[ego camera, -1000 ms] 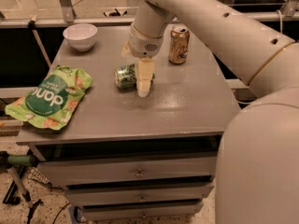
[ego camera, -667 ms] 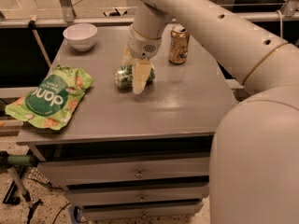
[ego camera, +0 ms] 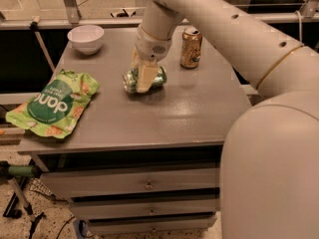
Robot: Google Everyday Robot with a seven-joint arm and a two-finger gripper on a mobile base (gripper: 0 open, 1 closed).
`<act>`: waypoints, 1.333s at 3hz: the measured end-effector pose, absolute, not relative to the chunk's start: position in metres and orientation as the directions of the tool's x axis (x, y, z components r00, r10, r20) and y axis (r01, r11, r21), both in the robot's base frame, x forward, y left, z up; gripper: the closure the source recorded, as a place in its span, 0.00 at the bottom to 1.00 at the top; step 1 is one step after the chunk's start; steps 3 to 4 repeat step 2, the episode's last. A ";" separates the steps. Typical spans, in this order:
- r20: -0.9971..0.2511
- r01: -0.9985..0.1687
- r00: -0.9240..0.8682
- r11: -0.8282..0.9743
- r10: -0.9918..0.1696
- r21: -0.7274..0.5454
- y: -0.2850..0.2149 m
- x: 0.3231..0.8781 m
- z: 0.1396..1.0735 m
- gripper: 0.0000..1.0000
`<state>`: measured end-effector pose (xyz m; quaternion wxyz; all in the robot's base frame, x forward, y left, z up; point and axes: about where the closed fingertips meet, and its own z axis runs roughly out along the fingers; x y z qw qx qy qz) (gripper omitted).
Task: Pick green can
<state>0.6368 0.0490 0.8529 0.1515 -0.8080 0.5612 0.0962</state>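
On the grey table (ego camera: 199,118) lie one green snack bag (ego camera: 52,103) at its left edge, one white bowl (ego camera: 86,37) at its back left corner, and two cans: a gold can (ego camera: 191,48) upright at the back and the green can (ego camera: 159,76) on its side mid-table. The gripper (ego camera: 142,76) straddles the green can, jaws apart, one ahead and one behind. A second ago it stood over the right half of that can.
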 end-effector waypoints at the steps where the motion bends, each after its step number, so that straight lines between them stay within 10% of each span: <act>1: -0.351 -0.936 0.349 -0.309 -0.869 -0.166 0.042 0.640 0.871 1.00; 4: -0.355 -0.937 0.342 -0.285 -0.870 -0.202 0.032 0.643 0.895 1.00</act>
